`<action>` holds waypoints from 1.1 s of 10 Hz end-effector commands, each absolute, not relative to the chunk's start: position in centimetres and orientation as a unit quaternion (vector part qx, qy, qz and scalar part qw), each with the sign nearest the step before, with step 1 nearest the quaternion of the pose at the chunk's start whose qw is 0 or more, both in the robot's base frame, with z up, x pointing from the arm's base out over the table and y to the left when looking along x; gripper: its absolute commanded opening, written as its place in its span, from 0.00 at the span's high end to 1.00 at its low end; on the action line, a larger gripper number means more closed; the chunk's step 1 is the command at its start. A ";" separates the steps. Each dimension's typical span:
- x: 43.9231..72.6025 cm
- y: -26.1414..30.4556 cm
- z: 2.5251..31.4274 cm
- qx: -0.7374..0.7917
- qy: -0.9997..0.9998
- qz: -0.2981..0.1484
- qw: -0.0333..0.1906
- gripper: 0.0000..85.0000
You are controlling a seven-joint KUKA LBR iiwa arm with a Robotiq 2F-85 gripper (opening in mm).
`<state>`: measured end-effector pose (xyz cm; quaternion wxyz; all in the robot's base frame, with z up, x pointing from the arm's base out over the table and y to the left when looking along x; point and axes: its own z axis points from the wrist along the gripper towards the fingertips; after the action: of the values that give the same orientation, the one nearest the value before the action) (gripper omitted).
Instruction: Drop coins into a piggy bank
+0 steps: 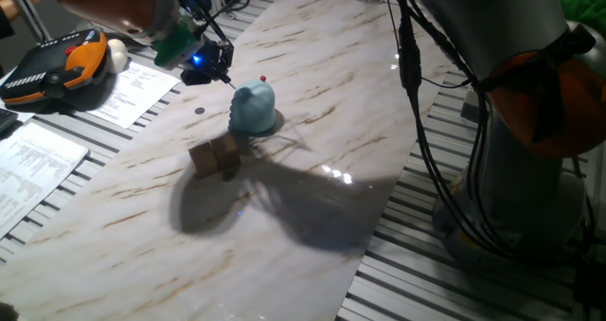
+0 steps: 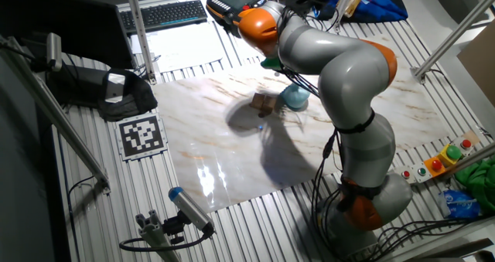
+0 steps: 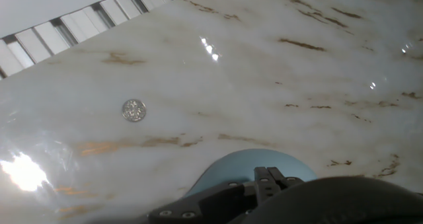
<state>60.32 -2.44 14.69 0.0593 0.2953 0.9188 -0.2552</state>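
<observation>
Hand view: gripper [image 3: 268, 179] poised above piggy bank [image 3: 254, 166] near the slab's far edge; finger spacing indiscernible, possibly pinching something. Align with slot before release; coin [image 3: 133, 110] lies apart.

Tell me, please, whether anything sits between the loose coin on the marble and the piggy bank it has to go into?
Nothing visible does. The coin lies alone on the bare marble table, with open surface between it and the blue piggy bank. The wooden blocks sit nearer the camera, off that line. The gripper hovers just above the bank.
</observation>
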 end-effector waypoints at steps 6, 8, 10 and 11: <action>60.0 -2.5 14.4 0.315 0.912 -0.255 0.061 1.00; 60.0 -2.6 14.4 0.326 0.908 -0.255 0.062 1.00; 60.0 -2.6 14.3 0.329 0.908 -0.253 0.060 1.00; 59.9 -2.6 14.3 0.329 0.908 -0.253 0.060 1.00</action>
<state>59.93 -2.64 14.29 0.0604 0.3291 0.9078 -0.2527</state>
